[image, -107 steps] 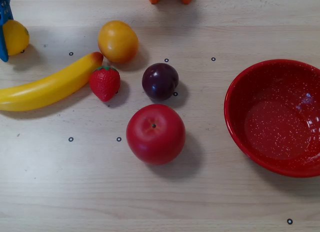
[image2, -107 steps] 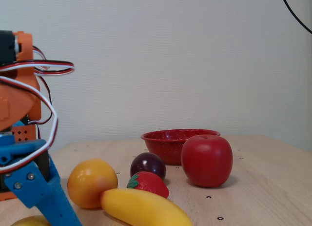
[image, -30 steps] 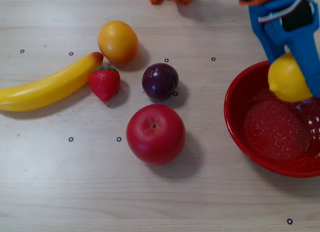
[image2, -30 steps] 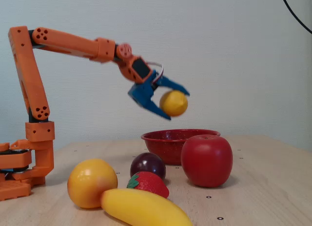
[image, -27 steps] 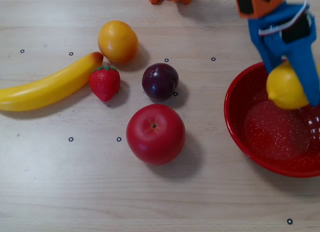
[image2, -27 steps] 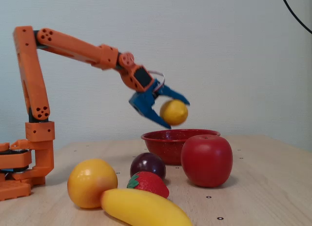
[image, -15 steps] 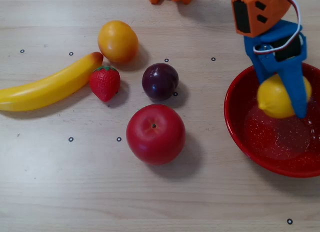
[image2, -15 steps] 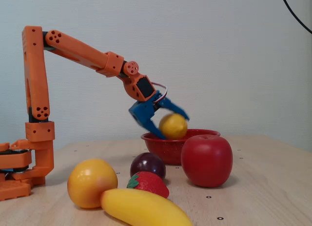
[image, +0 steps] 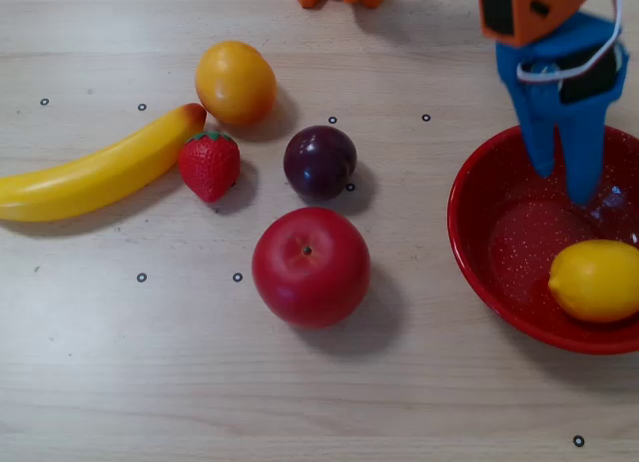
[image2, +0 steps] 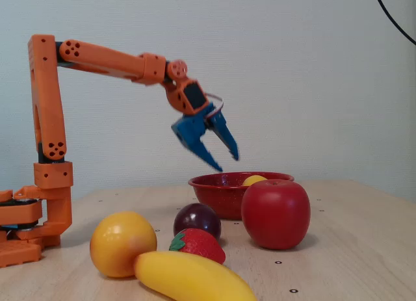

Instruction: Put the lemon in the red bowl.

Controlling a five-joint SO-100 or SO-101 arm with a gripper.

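Banana (image: pixel 95 173), strawberry (image: pixel 210 165), orange fruit (image: pixel 236 82), plum (image: pixel 319 162) and apple (image: pixel 311 266) lie well left of the pincer in the overhead view, all on the table (image: pixel 300 382). Red bowl (image: pixel 479 252) sits under and just below the pincer (image: pixel 564 183); the lemon (image: pixel 596 280) rests inside it, against the lower right wall, apart from the blue fingers (image: pixel 584 158). Pincer spread, empty, hanging above the bowl's rim. Half a second ago it pinched the lemon low over the bowl; since then the fruit has dropped in and the pincer has lifted.
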